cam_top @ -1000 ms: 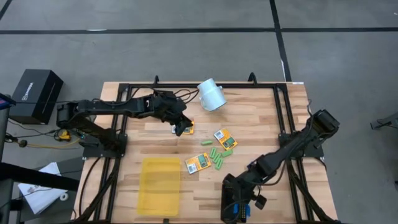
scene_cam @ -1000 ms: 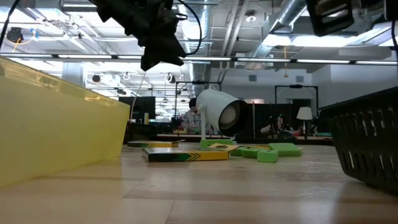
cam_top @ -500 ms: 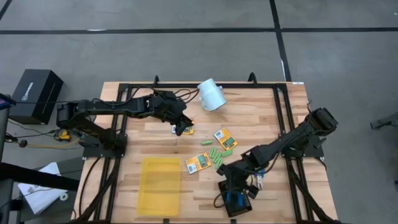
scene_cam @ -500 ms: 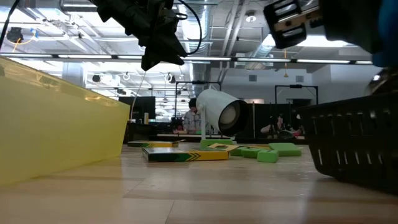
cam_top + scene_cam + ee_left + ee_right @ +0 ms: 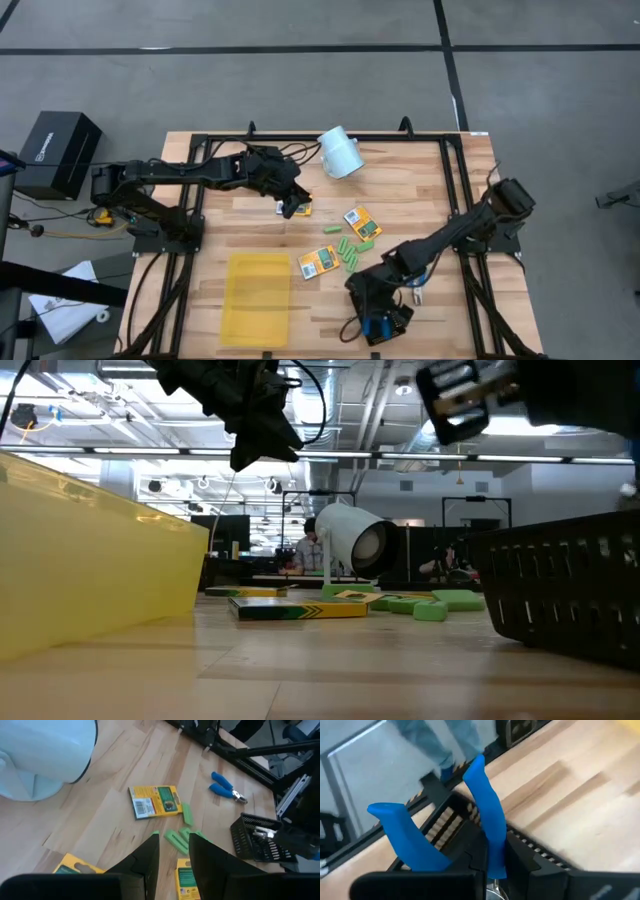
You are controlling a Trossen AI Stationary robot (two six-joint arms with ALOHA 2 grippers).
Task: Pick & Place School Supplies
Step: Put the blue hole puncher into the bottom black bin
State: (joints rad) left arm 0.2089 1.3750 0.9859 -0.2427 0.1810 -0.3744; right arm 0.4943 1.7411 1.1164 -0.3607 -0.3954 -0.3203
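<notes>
My right gripper is shut on a blue-handled plier-like tool, right over a black mesh tray near the table's front. A second blue-handled tool lies flat on the wood beside that tray. Three orange-yellow boxes and several light-green pieces lie flat mid-table. My left gripper hangs open, well above the box nearest the far edge, with nothing between its fingers. My right gripper pinches the tool between its two fingers. One blue handle runs back between them and the other handle spreads free to the side. The fingers slant down from the table's right side. The tool's jaw end shows past the gripper, but I cannot tell whether the tool touches the tray.
A white lamp stands near the far edge. A yellow tray stands at the front left. Black frame rails run along both sides of the table. Bare wood lies between the yellow tray and the boxes.
My right gripper has moved with the blue-handled tool toward the table's left and slightly toward the far edge. The black mesh tray under it has shifted the same way and turned a little.
</notes>
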